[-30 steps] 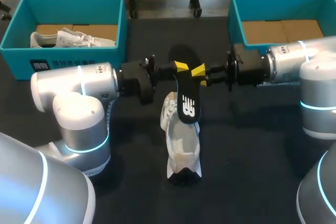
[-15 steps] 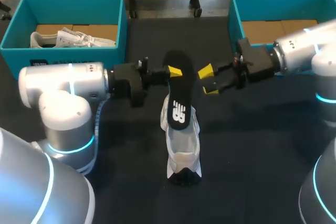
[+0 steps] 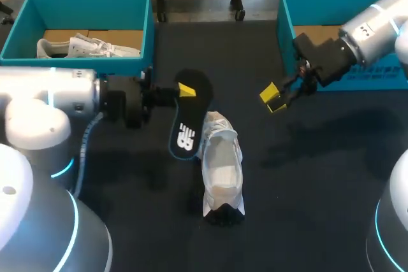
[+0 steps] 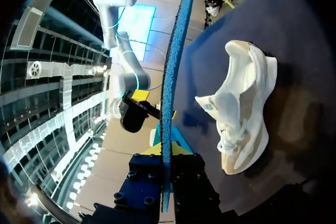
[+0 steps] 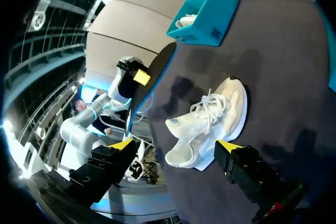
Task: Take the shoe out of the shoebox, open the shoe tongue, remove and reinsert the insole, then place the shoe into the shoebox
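Head view | left jaws pinching insole (image 3: pixel 189 119), just beside shoe (image 3: pixel 221 167) | right jaws spread wide, holding nothing

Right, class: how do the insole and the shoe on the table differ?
The insole is black and flat; the shoe is white and bulky. The insole is held up in the left arm's jaws; the shoe lies on the table, ungripped. Both are mid-table.

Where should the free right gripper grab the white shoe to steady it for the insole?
Probably the opening rim of the white shoe, on the right arm's side, from above: that wall looks thin enough to pinch, the right gripper is open, and the insole in the left gripper crowds the other side.
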`<state>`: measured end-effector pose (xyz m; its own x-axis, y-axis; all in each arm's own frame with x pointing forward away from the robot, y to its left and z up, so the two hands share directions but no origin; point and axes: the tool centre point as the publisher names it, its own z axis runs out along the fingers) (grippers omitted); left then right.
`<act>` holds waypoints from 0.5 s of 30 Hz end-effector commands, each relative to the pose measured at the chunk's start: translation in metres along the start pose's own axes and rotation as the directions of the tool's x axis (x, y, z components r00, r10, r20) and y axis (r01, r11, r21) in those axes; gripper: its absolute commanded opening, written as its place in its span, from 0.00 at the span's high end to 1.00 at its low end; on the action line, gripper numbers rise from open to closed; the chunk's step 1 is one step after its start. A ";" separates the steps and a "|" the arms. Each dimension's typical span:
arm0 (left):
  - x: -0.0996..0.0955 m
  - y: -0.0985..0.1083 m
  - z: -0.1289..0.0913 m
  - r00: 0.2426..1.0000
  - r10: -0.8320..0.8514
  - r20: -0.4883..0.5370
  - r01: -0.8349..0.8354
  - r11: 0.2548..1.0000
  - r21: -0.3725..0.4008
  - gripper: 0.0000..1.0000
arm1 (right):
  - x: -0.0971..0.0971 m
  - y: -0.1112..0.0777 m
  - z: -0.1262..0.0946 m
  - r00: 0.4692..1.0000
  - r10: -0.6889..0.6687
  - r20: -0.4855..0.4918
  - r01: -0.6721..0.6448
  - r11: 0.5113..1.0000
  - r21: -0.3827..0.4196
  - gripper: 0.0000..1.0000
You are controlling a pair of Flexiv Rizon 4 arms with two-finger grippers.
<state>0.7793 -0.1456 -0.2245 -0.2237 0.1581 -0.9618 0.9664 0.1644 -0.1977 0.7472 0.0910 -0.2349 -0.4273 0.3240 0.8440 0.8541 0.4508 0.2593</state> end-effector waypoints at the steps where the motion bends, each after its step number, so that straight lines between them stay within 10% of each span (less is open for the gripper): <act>1: 0.000 -0.019 -0.037 0.999 -0.034 -0.021 0.034 0.999 -0.011 1.00 | -0.001 0.001 0.002 1.000 0.001 0.002 -0.001 1.000 0.006 0.00; 8: -0.001 -0.042 -0.052 0.981 -0.180 -0.077 0.184 0.982 0.046 1.00 | -0.003 -0.014 0.004 0.930 -0.238 0.279 0.177 0.958 0.226 0.00; 15: -0.003 -0.069 -0.066 0.980 -0.124 -0.155 0.126 0.992 0.000 1.00 | -0.010 -0.031 0.009 0.889 -0.362 0.279 0.287 0.917 0.277 0.00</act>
<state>0.7233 -0.1092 -0.2114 -0.3744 0.2688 -0.8875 0.9268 0.1404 -0.3484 0.7266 0.0797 -0.2633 -0.6777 0.3508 0.6463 0.6633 0.6709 0.3315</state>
